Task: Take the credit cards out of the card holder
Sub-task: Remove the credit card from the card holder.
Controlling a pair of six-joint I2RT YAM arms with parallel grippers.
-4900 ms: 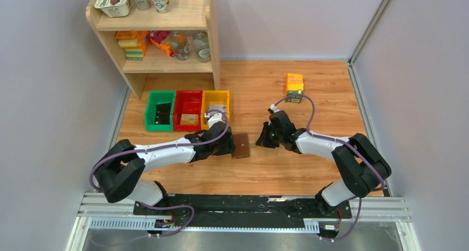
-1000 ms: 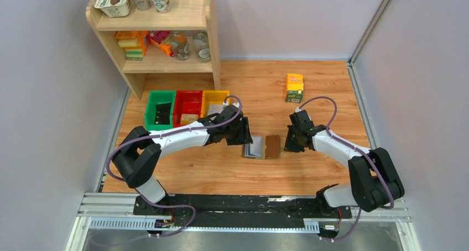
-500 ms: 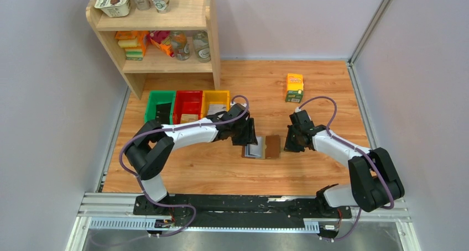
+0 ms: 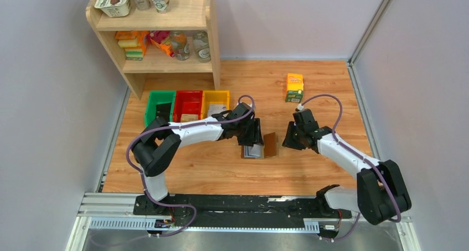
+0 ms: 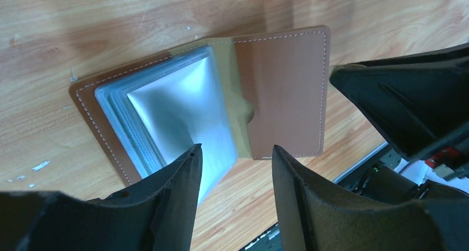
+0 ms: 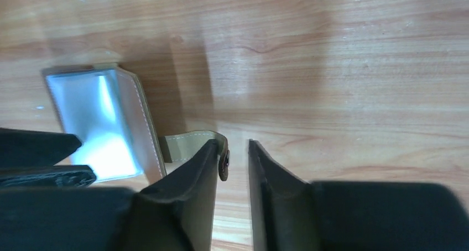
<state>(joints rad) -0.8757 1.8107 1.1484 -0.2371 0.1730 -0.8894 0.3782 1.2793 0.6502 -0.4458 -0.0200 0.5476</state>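
Note:
The brown leather card holder (image 4: 270, 145) lies open on the table, with its pale grey-blue sleeves (image 5: 166, 104) on one half and the bare brown cover (image 5: 285, 96) on the other. My left gripper (image 5: 234, 152) is open and hovers just above the sleeves' edge; it is also in the top view (image 4: 253, 139). My right gripper (image 6: 232, 150) is at the holder's clasp tab (image 6: 185, 141). Its jaws are a narrow gap apart, and the tab's snap end lies against the inner side of one finger. No credit cards show; the sleeves look shiny and blank.
Green (image 4: 159, 110), red (image 4: 188, 108) and yellow (image 4: 215, 102) bins stand left of the holder. An orange-green carton (image 4: 294, 88) stands at the back. A wooden shelf (image 4: 160, 27) with jars and cups fills the back left corner. My right gripper's body (image 5: 404, 104) is close beside the cover.
My left gripper has moved right, over the sleeves. The right gripper has shifted slightly, and the brown cover looks narrower from above, as if tilted up.

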